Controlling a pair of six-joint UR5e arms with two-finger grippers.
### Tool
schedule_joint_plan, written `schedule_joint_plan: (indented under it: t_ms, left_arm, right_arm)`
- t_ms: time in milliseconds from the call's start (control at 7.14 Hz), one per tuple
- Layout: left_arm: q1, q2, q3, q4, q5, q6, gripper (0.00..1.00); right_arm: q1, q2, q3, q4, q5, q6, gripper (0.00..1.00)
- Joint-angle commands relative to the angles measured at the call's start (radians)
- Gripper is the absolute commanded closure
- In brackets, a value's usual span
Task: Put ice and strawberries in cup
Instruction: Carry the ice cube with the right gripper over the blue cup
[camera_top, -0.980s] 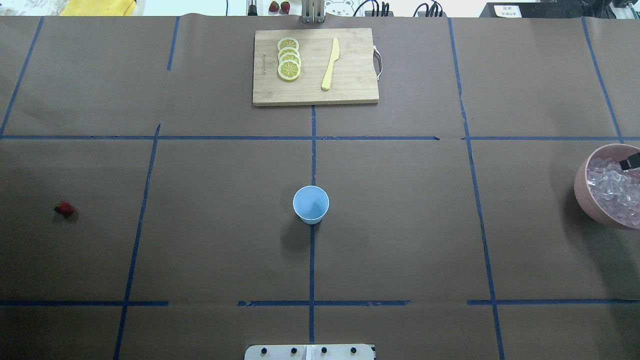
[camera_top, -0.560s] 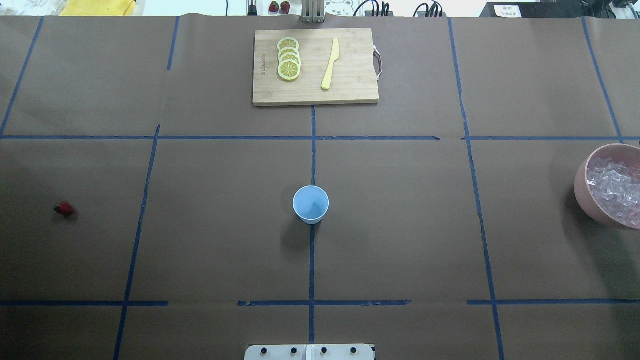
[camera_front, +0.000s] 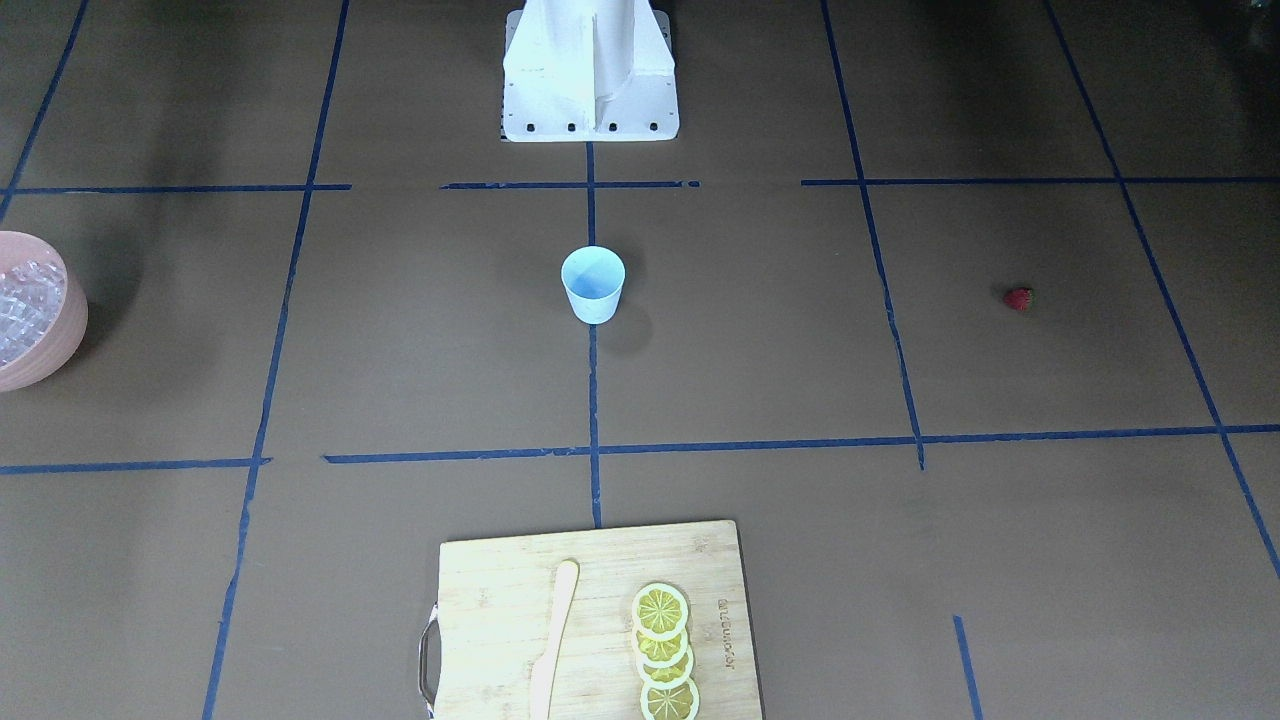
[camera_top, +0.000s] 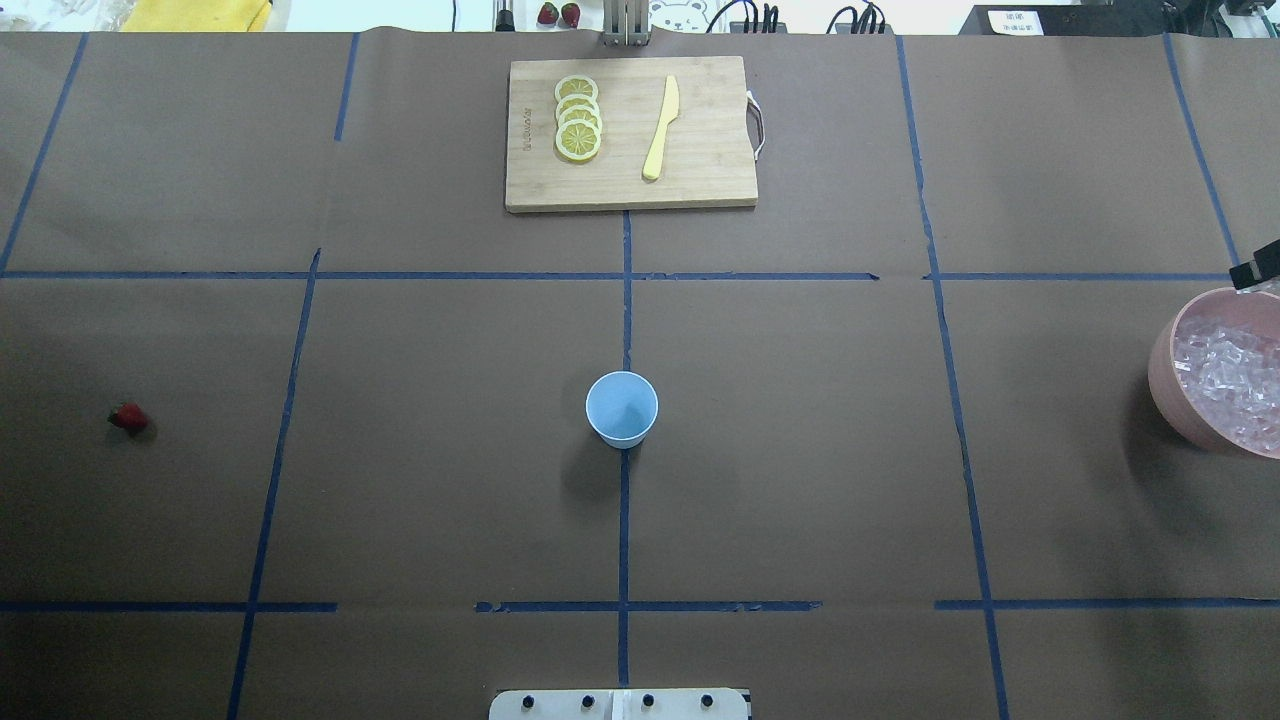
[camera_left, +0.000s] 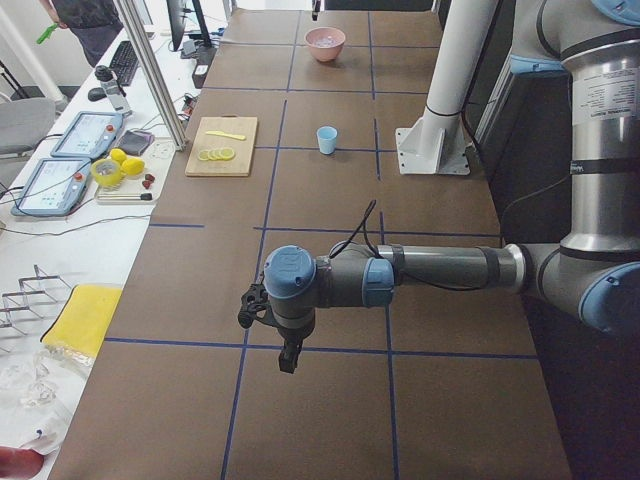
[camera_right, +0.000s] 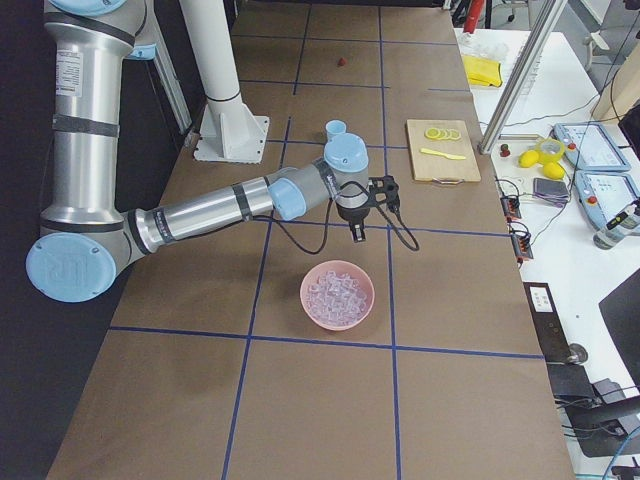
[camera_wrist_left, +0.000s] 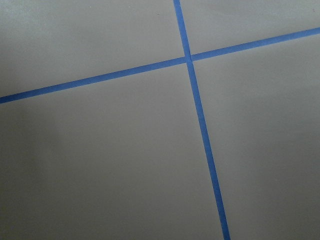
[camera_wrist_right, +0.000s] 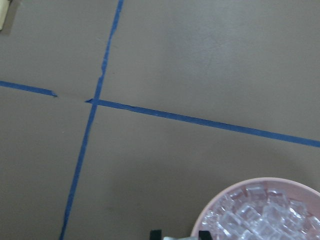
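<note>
— Brown paper table (camera_top: 800, 450), blue tape grid. Biggest things first?
— Two arms. Left one reaches over the left end, left gripper (camera_left: 288, 358) pointing down at bare paper. It shows side-on only, so I can't tell if the fingers are apart or together.
— Right one?
— Stretched over the right end. Right gripper (camera_right: 358, 232) hangs above the paper, just beside the pink bowl (camera_top: 1160, 370) and clear of its rim. Two dark tips show at the bottom edge of its wrist view, with a clear piece of ice clamped between them.
— Next down?
— Cutting board (camera_top: 700, 120), far edge, centre. Pink bowl at the right edge, ice (camera_top: 1230, 380) heaped inside.
— Cup?
— Cup (camera_top: 621, 408) upright mid-table, on the centre tape line. Inside shows only blue. Well apart from the board and bowl.
— Small stuff?
— On the board: yellow knife (camera_top: 660, 128) to the right, lemon slices (camera_top: 578, 125) in an overlapping row to the left. Strawberry (camera_top: 127, 416) lies alone on the paper, far left, well apart from the cup.
</note>
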Motion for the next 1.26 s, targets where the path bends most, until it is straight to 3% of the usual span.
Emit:
schedule_joint_plan:
  t_ms: [0,280,420,840,1121]
  left_arm:
    - [0.0,0.0,0.0,0.0,0.0,0.0,0.0]
    - [0.0,0.0,0.0,-0.002,0.0,0.0,0.0]
    - [0.0,0.0,0.0,-0.002,-0.002,0.0,0.0]
    - [0.0,0.0,-0.002,0.0,0.0,0.0,0.0]
    - [0.0,0.0,0.0,0.0,0.0,0.0,0.0]
  right_arm:
    - [-0.126,0.106,0.014,-0.041,-0.038,0.09,1.0]
    - [-0.251,0.327,0.017,-0.226,-0.078,0.234,0.98]
    - [-0.359,0.411,0.018,-0.277,-0.154,0.344,0.98]
    - [-0.61,0.608,0.0,-0.328,-0.322,0.649,0.98]
    - [-0.717,0.787,-0.085,-0.419,-0.447,0.8,0.97]
